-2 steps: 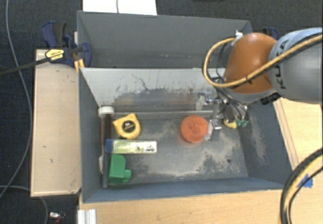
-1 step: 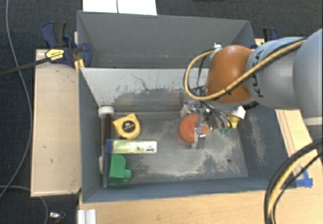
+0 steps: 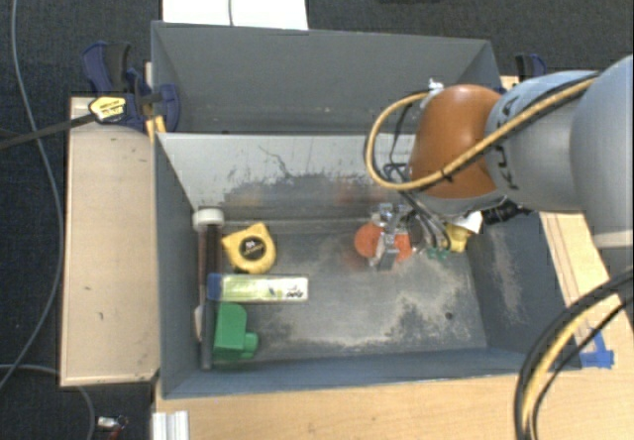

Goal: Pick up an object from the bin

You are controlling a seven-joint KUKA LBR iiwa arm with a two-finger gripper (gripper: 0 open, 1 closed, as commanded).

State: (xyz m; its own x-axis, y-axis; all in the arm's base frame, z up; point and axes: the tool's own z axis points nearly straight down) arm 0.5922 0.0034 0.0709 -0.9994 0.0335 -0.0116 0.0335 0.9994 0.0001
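My gripper [image 3: 388,238] is low in the middle of the bin, near the back wall, under the arm's orange cover. It sits right on a small orange rounded thing [image 3: 368,243], whose orange shows on both sides of the gripper's metal tip. A small yellow and white thing [image 3: 458,234] lies just right of the gripper, partly hidden by the arm and its cables.
At the left of the bin lie a yellow tape measure [image 3: 248,248], a flat green-and-white labelled bar [image 3: 265,288], a green block [image 3: 235,329] and a dark rod with a white cap [image 3: 207,221] along the left wall. The arm covers the bin's right back corner.
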